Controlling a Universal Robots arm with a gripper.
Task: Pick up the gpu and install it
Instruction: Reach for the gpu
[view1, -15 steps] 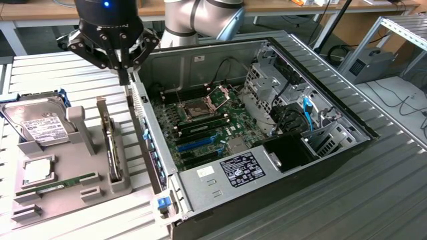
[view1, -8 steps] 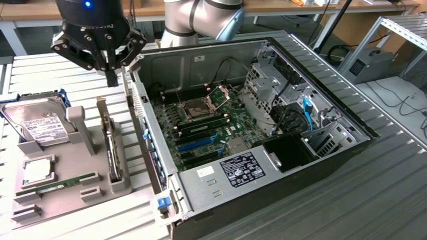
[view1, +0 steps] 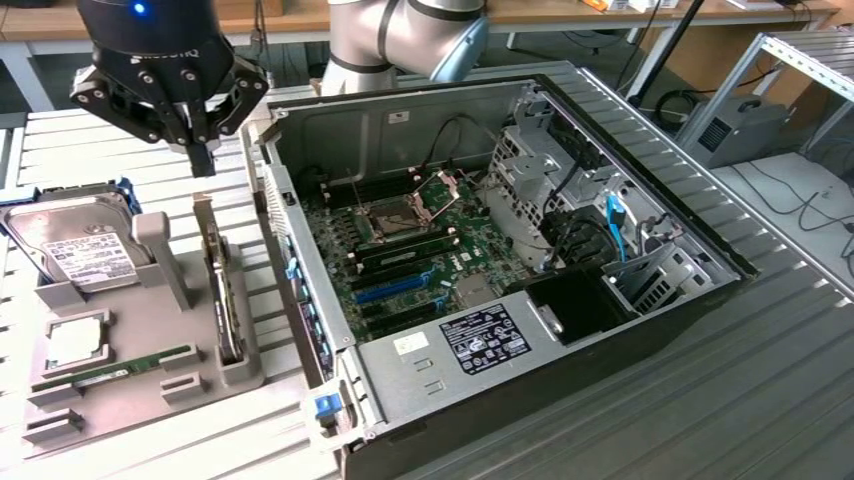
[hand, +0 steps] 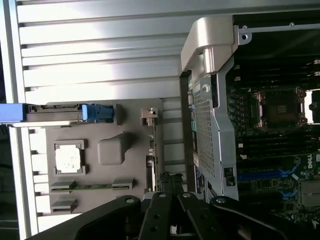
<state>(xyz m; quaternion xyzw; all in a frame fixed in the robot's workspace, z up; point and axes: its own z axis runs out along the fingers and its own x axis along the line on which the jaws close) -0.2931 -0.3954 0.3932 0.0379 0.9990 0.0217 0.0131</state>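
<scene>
Here the gripper (view1: 200, 165) hangs clenched and empty above the gpu (view1: 218, 285), which stands on edge in the gray holder (view1: 120, 345) beside the open computer case (view1: 387, 130).

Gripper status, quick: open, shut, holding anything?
Gripper: jaws shut, holding nothing; it hangs just above the gpu.
</scene>
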